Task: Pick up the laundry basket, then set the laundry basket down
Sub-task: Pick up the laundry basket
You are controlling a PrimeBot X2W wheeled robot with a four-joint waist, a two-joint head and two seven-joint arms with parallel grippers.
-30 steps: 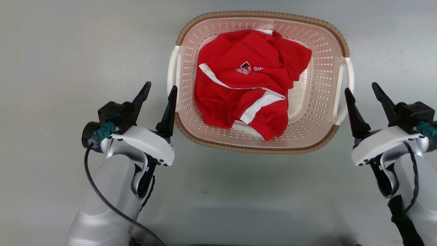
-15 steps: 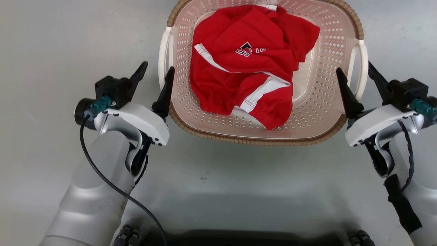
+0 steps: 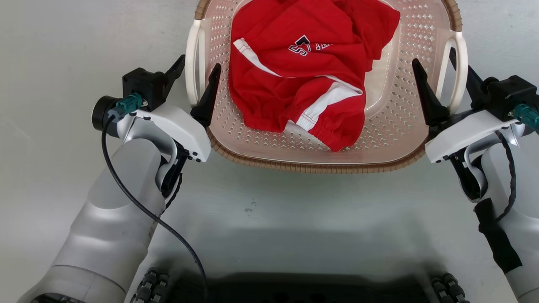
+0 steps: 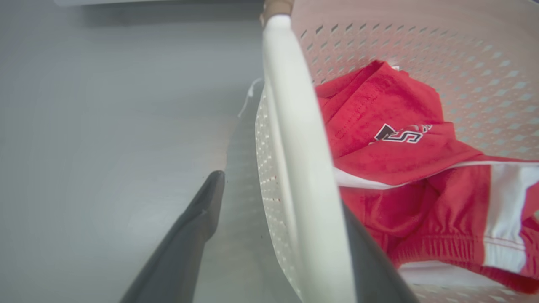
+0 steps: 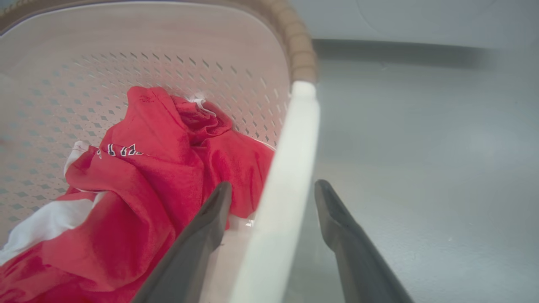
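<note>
Underneath it all, the pale grey floor (image 3: 63,84) spreads outward from both of your arms. On it, between your left gripper (image 3: 199,63) and your right gripper (image 3: 433,58) and reaching away beyond their fingertips, sits the laundry basket (image 3: 311,167). Its near brown rim lies just inboard of both wrists. It looks flat on the floor, so you can judge it as not yet lifted. Inside it, inboard of each inner finger, lies a crumpled red garment (image 3: 303,71) with white stripes and a printed logo. It is loose, so expect it to slide a little if the lift tilts.

Your left gripper is spread wide and straddles the left white handle (image 3: 193,50). The outer finger stands clear on the floor side. The inner finger sits inside the basket wall, close against the handle in the left wrist view, though you cannot tell whether it touches. Your right gripper is likewise spread, with the right white handle (image 5: 282,181) running up between its fingers and a gap showing on the outer side.

So the approach looks complete and nothing is gripped. By my reading you have all of the handling left: close both grippers on the handles, raise evenly, then set the basket down and let go.
</note>
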